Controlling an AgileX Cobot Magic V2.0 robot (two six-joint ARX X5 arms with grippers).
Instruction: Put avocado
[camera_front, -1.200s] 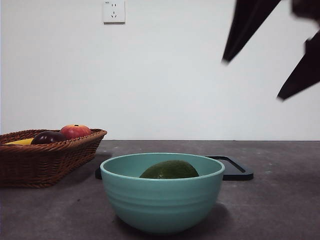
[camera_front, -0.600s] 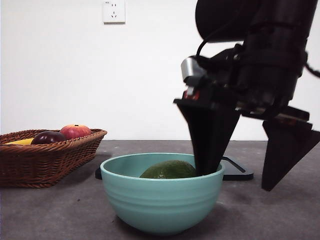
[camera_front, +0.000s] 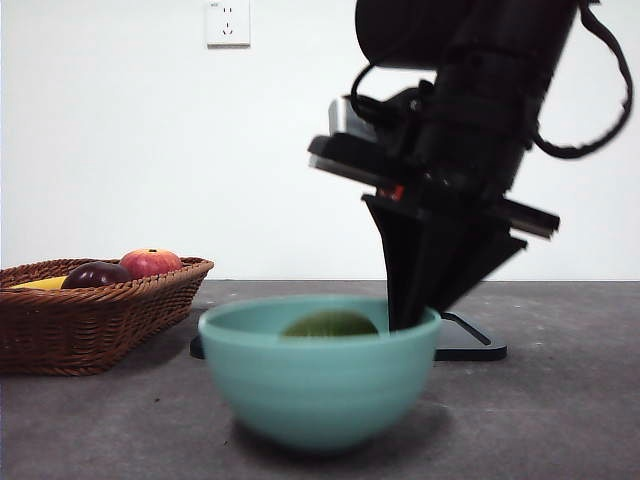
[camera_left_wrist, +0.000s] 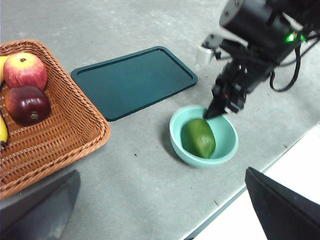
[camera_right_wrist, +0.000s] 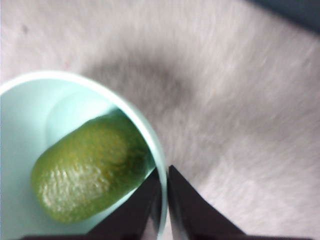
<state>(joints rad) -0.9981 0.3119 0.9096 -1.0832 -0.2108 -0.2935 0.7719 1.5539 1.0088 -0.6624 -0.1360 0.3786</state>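
Observation:
The dark green avocado (camera_front: 330, 324) lies inside the teal bowl (camera_front: 320, 390) at the table's front middle. My right gripper (camera_front: 405, 320) has come down from above and is shut on the bowl's right rim, one jaw inside and one outside. The right wrist view shows the jaws (camera_right_wrist: 164, 195) pinching the rim (camera_right_wrist: 75, 76) beside the avocado (camera_right_wrist: 90, 170). The bowl looks blurred in the front view. My left gripper (camera_left_wrist: 161, 172) is open and empty, high above the table, looking down on the bowl (camera_left_wrist: 175, 132), the avocado (camera_left_wrist: 200, 137) and the right gripper (camera_left_wrist: 207, 115).
A dark flat tray (camera_front: 470, 345) (camera_left_wrist: 132, 80) lies behind the bowl. A wicker basket (camera_front: 100, 320) (camera_left_wrist: 65, 125) at the left holds a red apple-like fruit (camera_front: 150, 262), a dark purple fruit (camera_front: 95, 275) and a banana (camera_front: 40, 284). The table's edge runs close by the bowl.
The right arm came down from the upper right to the bowl and its jaws closed on the right rim. The bowl has shifted slightly and is now blurred.

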